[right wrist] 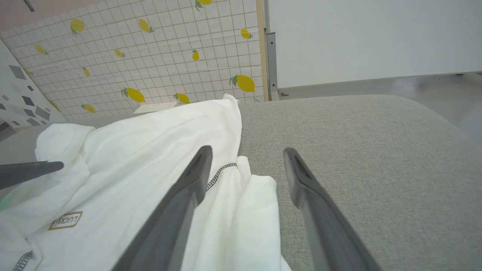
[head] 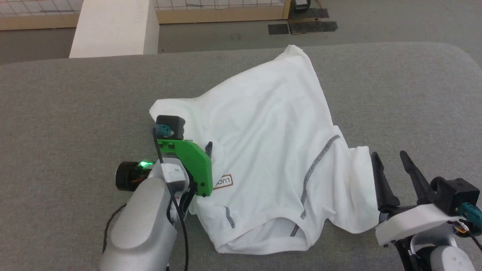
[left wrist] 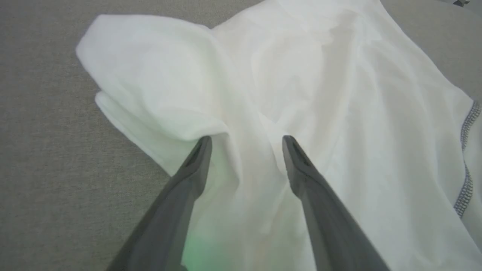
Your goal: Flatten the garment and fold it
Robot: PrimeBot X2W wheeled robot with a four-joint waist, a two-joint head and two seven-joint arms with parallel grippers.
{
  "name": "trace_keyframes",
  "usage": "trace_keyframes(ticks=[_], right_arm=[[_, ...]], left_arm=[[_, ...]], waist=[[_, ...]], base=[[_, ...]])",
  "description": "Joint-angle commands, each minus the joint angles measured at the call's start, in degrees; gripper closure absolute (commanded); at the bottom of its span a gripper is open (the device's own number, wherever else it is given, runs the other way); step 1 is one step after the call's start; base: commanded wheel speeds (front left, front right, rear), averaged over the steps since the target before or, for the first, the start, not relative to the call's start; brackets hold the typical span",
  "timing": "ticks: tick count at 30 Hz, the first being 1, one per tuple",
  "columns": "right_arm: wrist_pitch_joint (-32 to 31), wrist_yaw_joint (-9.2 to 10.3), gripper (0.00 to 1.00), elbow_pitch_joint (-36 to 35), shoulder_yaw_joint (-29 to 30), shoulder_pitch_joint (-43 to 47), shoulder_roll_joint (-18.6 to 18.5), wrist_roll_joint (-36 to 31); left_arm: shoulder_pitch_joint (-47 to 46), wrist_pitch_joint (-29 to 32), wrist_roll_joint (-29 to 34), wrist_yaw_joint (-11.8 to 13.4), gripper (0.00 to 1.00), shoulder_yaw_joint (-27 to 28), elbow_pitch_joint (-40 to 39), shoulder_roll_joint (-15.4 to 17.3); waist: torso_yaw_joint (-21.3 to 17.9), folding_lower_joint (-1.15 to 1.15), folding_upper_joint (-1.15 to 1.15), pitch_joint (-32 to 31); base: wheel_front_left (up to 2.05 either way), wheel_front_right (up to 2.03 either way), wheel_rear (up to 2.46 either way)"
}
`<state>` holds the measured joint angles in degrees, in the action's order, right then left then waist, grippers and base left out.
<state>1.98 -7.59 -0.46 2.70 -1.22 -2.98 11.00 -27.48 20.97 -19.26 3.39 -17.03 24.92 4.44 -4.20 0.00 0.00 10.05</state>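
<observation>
Lying crumpled across the middle of the grey woven desk, the thin white shirt is edged with dark zigzag stitching. The left fingers are spread wide over its soft left fold; the right fingers are parted at its right edge.

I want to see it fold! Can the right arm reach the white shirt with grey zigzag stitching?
Probably yes: the open right gripper sits at the edge of the thin white shirt, with nothing between them.
</observation>
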Motion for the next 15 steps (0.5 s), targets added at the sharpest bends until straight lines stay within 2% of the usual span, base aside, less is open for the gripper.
trace_keyframes(ticks=[1, 3, 4, 6, 7, 10, 15], right_arm=[[0.29, 0.1, 0.0, -0.33, -0.28, -0.39, 0.1, 0.54], [0.49, 0.1, 0.0, -0.23, -0.38, -0.42, 0.1, 0.9], [0.58, 0.1, 0.0, -0.16, -0.42, -0.42, 0.1, 1.07], [0.62, 0.1, 0.0, 0.05, -0.55, -0.4, 0.1, 1.14], [0.65, 0.1, 0.0, 0.14, -0.58, -0.4, 0.1, 1.25], [0.84, 0.1, 0.0, 0.23, -0.48, -0.51, 0.1, 1.41], [0.82, 0.1, 0.0, 0.28, -0.23, -0.45, 0.1, 1.47]], left_arm=[[-1.18, 0.95, 0.45, 0.92, 0.0, 0.33, -0.52, 1.06], [-1.26, 2.96, 0.43, 1.57, 0.0, 0.43, -1.13, 1.59], [-1.25, 3.74, 0.42, 1.61, 0.25, 0.34, -1.46, 1.84], [-0.99, 5.69, -0.1, 1.24, 0.88, 0.09, -2.02, 2.11], [-0.76, 6.69, -0.35, 0.93, 1.0, -0.17, -2.37, 2.23], [-0.66, 5.78, -0.45, 0.57, 1.0, -0.28, -4.18, 2.47], [0.16, -2.63, -0.13, 1.83, 1.0, 1.31, -7.77, 2.19]], waist=[[-1.06, 0.0, 0.0, 0.77], [-1.25, 0.0, 0.0, 0.96], [-1.3, 0.0, 0.0, 1.03], [-1.3, 0.0, 0.0, 1.15], [-1.23, 0.0, 0.0, 1.18], [-0.81, 0.0, 0.0, 1.2], [0.87, 0.0, 0.0, 0.51]], base=[[0.0, 0.0, 0.0], [0.0, 0.0, 0.0], [0.0, 0.0, 0.0], [0.0, 0.0, 0.0], [0.0, 0.0, 0.0], [0.0, 0.0, 0.0], [0.0, 0.0, 0.0]])
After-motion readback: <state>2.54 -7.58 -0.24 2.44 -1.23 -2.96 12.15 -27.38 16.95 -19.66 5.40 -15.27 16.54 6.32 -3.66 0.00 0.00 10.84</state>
